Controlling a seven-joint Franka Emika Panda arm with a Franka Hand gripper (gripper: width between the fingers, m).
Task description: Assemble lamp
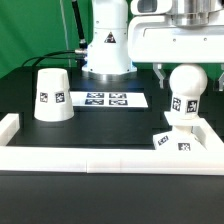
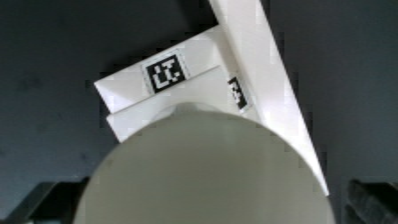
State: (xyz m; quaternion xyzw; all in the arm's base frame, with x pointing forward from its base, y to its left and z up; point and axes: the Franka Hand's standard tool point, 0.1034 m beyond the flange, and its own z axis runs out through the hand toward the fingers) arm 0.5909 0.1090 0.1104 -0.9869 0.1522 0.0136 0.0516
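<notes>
The white ball-shaped bulb (image 1: pixel 186 95) stands upright, stem down, on the flat white square base (image 1: pixel 170 143) at the exterior view's right, directly beneath my pincer (image 1: pixel 186 70). The arm points straight down the bulb's axis. The jaws stand wide, straddling the ball's top. The white tapered shade (image 1: pixel 50 95) sits well apart on the black table (image 1: pixel 120 125).

To me the bulb (image 1: pixel 186 88) looks like smooth white plastic with a soft sheen. The base (image 1: pixel 180 141) and shade (image 1: pixel 52 96) have the same finish. Their tags (image 1: pixel 47 98) are matt black-and-white print. My bench (image 1: pixel 110 125) is dull black, without gloss. The marker board (image 1: pixel 105 98) looks flat, matt and paper-like. I see the bulb's skin as even in my wrist view.
</notes>
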